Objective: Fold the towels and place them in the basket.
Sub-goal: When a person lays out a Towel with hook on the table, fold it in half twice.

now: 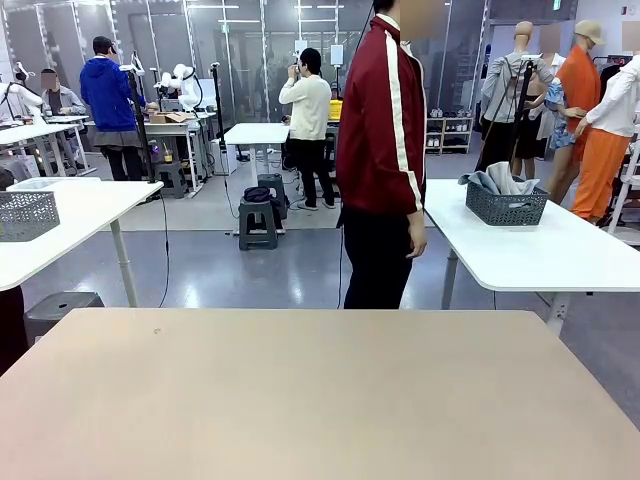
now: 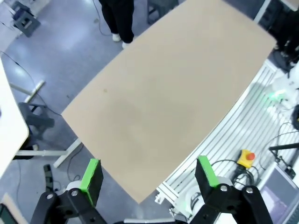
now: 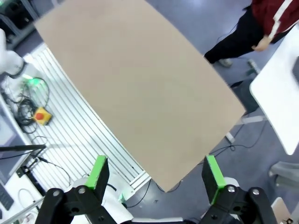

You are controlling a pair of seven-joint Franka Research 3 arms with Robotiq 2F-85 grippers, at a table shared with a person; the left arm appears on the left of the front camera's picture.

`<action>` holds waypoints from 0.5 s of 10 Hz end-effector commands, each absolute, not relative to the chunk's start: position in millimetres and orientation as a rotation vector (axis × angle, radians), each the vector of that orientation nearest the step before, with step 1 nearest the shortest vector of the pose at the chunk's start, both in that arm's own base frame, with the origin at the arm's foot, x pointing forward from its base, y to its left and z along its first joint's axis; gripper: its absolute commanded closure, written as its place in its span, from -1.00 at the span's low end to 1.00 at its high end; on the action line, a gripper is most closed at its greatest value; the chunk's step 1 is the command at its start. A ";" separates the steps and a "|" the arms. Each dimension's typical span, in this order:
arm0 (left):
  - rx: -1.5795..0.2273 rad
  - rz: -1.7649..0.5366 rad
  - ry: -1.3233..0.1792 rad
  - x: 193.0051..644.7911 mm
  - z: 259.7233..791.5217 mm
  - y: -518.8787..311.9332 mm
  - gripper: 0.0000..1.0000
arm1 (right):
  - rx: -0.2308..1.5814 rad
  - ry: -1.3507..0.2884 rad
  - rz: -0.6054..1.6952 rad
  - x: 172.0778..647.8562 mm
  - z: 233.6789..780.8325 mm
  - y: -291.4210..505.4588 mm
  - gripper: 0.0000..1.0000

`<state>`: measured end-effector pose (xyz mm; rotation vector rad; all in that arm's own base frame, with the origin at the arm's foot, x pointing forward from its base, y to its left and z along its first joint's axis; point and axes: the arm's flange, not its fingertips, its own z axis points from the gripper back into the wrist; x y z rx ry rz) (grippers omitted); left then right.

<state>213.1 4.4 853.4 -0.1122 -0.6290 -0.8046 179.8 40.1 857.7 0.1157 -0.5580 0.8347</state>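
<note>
Hanging high over the beige table, the left tool has its green-padded fingers spread wide with nothing between them. The right tool is spread the same way and also holds nothing.

The towels lie heaped in the dark basket. It stands on a white table off to the robot's right, beyond the far edge of the beige table and well apart from both tools. A person in a dark red jacket stands between the two tables, turned toward the basket, one hand hanging near the white table's corner.

The main risk is probably reach: the cloth looks too far away for either arm, so any descent now would close on nothing. The work likely depends on the person bringing the basket or the towels across. If an arm swings down while that hand is over the beige table, the two could collide.

The towels sit bunched together with their edges hidden. They may therefore come out tangled or arrive crumpled, and a wide pinch could catch both pieces or several layers at once. A towel dropped close to the table's edge could also slide off when a corner is pulled.
</note>
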 end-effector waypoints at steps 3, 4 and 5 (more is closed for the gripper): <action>-0.115 -0.841 -0.661 199.5 831.0 15.3 -1.00 | 0.114 -0.546 0.725 151.2 892.5 37.5 -1.00; -0.116 -0.860 -0.686 195.6 833.1 16.3 -1.00 | 0.124 -0.540 0.721 151.9 887.1 34.9 -1.00; -0.108 -0.871 -0.691 193.0 839.4 12.6 -1.00 | 0.141 -0.536 0.729 155.0 880.9 33.2 -1.00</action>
